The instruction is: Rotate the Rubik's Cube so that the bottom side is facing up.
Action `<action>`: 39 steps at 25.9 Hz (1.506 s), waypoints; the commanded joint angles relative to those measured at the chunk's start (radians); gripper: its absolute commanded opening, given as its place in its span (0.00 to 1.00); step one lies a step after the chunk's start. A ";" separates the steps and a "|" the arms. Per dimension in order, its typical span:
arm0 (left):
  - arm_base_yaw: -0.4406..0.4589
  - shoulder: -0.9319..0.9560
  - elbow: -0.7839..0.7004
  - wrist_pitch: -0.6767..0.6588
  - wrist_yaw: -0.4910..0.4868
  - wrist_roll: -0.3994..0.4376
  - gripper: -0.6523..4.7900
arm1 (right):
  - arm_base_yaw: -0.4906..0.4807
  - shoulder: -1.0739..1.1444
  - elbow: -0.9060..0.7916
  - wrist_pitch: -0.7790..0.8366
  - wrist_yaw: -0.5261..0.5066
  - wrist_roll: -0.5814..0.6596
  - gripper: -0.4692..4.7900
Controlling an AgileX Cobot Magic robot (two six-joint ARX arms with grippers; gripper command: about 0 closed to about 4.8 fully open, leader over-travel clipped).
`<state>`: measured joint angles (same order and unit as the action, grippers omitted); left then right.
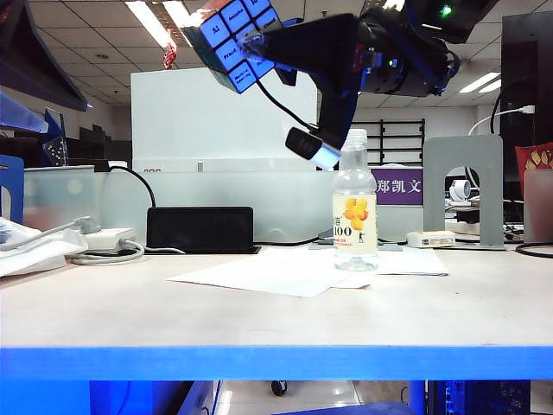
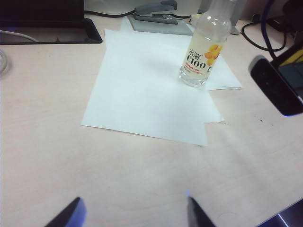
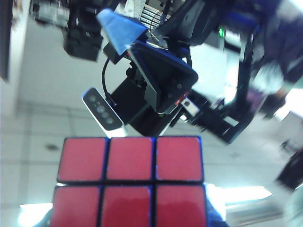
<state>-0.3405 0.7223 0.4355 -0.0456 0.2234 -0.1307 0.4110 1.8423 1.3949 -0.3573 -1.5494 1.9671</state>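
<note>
1. The right gripper is clamped on the Rubik's Cube, held high above the table near the upper edge of the exterior view.
2. In that view the cube shows a blue face with black printed words; in the right wrist view its red face fills the foreground.
3. The left gripper hovers over the table with its jaws spread apart and nothing between them.
4. Ahead of the left gripper lie white paper sheets, with a C100 drink bottle standing upright on them.
5. A black box and a grey metal bookend stand farther back on the table.
</note>
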 commanded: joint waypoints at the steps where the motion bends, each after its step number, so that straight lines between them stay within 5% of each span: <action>1: 0.001 -0.002 0.005 0.008 -0.002 0.000 0.65 | 0.001 -0.010 0.005 0.010 -0.029 0.142 0.57; 10: 0.001 -0.002 0.005 -0.009 0.001 0.000 0.65 | -0.021 -0.001 0.005 -0.058 -0.043 0.156 0.57; 17: 0.001 -0.002 0.005 -0.008 0.000 0.000 0.65 | -0.171 0.036 -0.032 -0.061 -0.047 0.046 0.57; 29: 0.001 -0.002 0.005 -0.035 0.001 0.000 0.65 | -0.206 0.048 -0.249 -0.103 -0.048 0.028 0.57; 39: 0.001 -0.002 0.005 -0.035 0.001 0.000 0.65 | -0.267 0.146 -0.257 -0.053 -0.048 -0.008 0.57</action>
<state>-0.3405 0.7223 0.4355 -0.0906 0.2237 -0.1307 0.1429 1.9865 1.1358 -0.4191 -1.5730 1.9610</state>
